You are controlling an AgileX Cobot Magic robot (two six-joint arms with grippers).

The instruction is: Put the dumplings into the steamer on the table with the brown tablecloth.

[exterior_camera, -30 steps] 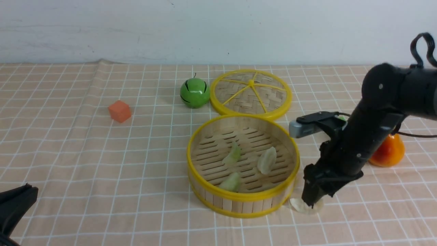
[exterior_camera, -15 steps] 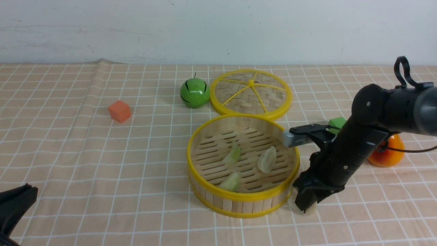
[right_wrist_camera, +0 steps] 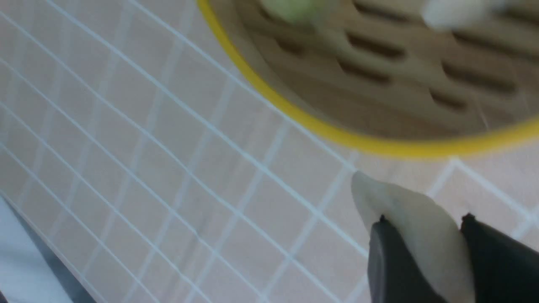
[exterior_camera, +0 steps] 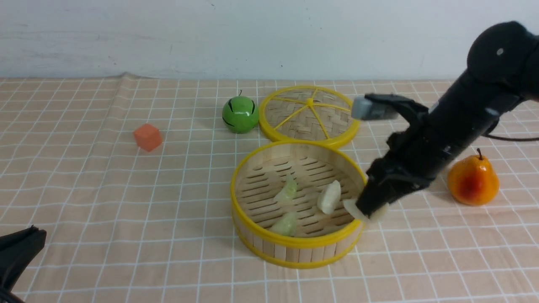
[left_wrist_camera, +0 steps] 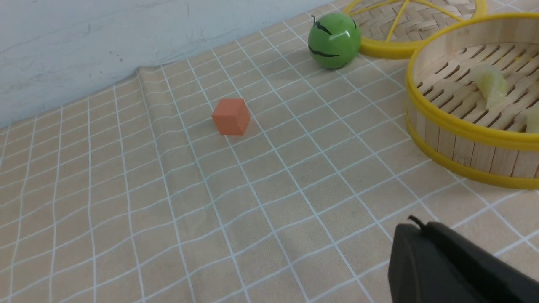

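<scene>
The bamboo steamer [exterior_camera: 294,243] with yellow rims stands mid-table on the brown tablecloth [exterior_camera: 105,189]. Three dumplings lie on its slats: two pale green [exterior_camera: 287,189] [exterior_camera: 284,224] and one white [exterior_camera: 329,197]. My right gripper [exterior_camera: 370,211] hangs at the steamer's right rim, shut on another white dumpling [exterior_camera: 350,208]. The right wrist view shows that dumpling [right_wrist_camera: 404,210] pinched between the black fingers [right_wrist_camera: 385,261], above the cloth just outside the yellow rim [right_wrist_camera: 337,134]. My left gripper [exterior_camera: 17,252] hangs well above the table at the near left, shut and empty [left_wrist_camera: 414,229].
The woven steamer lid [exterior_camera: 309,113] lies flat behind the steamer. A green ball-shaped fruit [exterior_camera: 240,114] sits to its left, an orange cube [exterior_camera: 148,136] farther left. An orange pear [exterior_camera: 473,182] stands right of my right arm.
My right gripper closed on the white dumpling that lay on the cloth by the steamer's near right side, then lifted it up to the right rim. The left arm stayed still.
</scene>
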